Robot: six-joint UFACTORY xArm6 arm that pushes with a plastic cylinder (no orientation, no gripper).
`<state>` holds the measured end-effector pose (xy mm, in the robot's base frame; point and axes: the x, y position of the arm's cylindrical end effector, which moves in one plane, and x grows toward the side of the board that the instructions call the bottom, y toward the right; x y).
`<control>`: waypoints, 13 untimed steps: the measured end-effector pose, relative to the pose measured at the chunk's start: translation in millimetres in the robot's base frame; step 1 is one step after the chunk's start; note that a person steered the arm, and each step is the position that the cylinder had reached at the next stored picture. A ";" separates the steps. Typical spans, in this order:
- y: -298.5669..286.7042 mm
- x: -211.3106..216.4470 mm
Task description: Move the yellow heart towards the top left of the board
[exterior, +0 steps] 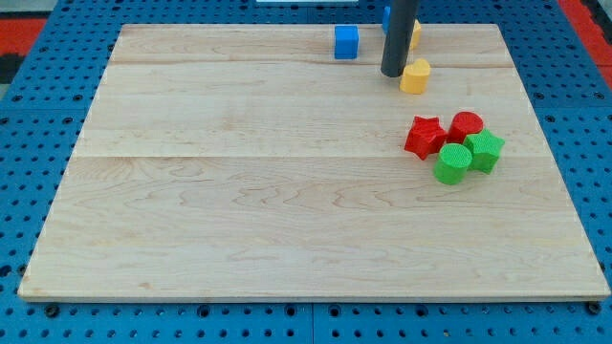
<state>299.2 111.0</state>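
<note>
Heads up, your bare rod's tip [393, 74] (no gripper on it to open or close) sits touching the left of the small yellow heart block [415, 76] near the wooden board's [239, 191] top right, so pushing from there just shoves it rightward, away from top left.

Bright, even overhead light falls on the pale bench [239, 191], blocks throwing only faint short shadows, everything sharp, with no glare or blur.
</note>
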 end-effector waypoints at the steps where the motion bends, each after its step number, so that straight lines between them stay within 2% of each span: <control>1: 38.8 -8.4; 3: 129.1 -1.8; 4: 110.0 15.5; 6: -49.4 20.2; 7: -45.2 42.6; 9: -171.5 35.9; 12: -304.1 30.8; 13: -294.4 34.7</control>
<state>334.0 -183.4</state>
